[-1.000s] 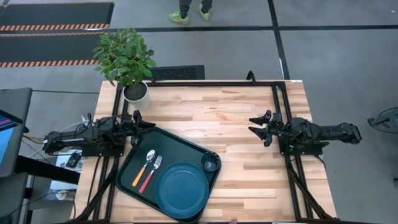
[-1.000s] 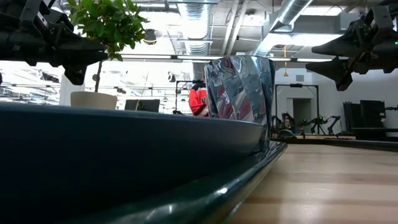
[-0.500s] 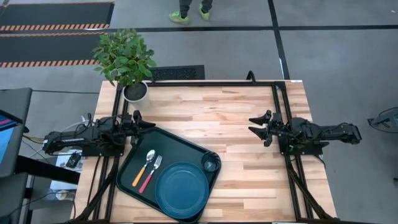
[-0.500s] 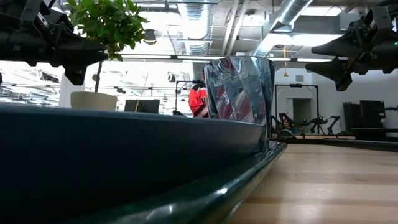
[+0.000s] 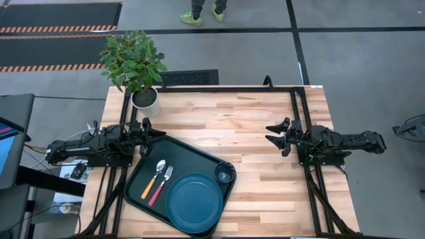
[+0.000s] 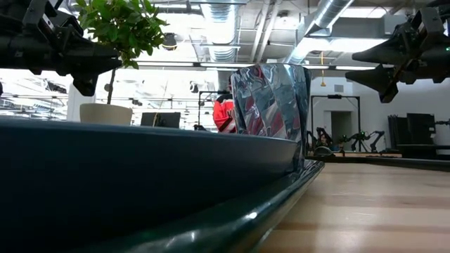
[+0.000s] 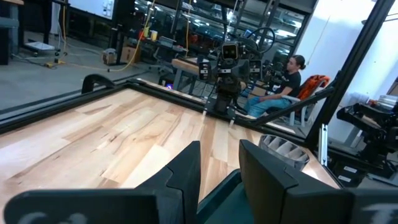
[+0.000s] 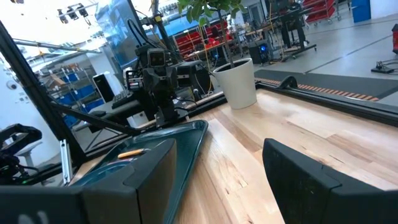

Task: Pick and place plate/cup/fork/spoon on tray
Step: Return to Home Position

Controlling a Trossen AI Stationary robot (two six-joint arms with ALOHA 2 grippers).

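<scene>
The dark-green tray [image 5: 143,169] lies at the table's near left. On it rest the dark-blue plate [image 5: 194,202], the small cup [image 5: 225,175] by the tray's right corner, the pink-handled fork [image 5: 161,186] and the orange-handled spoon [image 5: 152,180], side by side. My left gripper [image 5: 158,133] hovers open just beyond the tray's far-left edge. My right gripper [image 5: 272,135] hovers open at the table's right, well away from the tray. Both are empty. In the low view the cup [image 6: 271,112] stands beyond the plate's rim [image 6: 140,161].
A white pot [image 5: 145,98] with a green plant [image 5: 133,60] stands at the table's far left corner. Bare wood lies between the tray and the right gripper. A person's feet [image 5: 202,14] show on the floor beyond the table; a seated person [image 7: 292,78] shows in the room.
</scene>
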